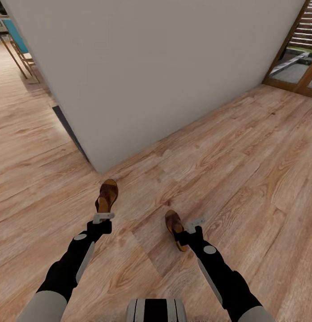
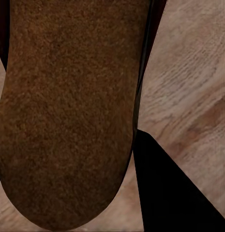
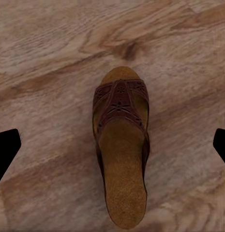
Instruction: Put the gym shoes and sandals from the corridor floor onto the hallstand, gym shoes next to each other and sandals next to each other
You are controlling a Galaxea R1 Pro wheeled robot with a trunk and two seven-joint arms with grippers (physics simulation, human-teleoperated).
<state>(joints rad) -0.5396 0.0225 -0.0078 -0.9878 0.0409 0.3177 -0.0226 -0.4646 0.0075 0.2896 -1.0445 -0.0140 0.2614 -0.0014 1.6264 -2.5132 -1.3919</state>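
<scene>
Left gripper [image 1: 103, 218]: we are gripping one sandal [image 1: 107, 195] by its heel.
Right gripper [image 1: 191, 227]: we are hovering spread wide above the other sandal [image 3: 121, 147], lengthwise between fingertips.

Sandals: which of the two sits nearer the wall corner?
The sandal at the left hand: that sandal lies just below the white wall's corner. The other sandal, by the right hand, lies farther out on the floor.

Matt suede-like sandal insole [image 2: 68, 116], wood-grain floor [image 1: 245, 170]
</scene>
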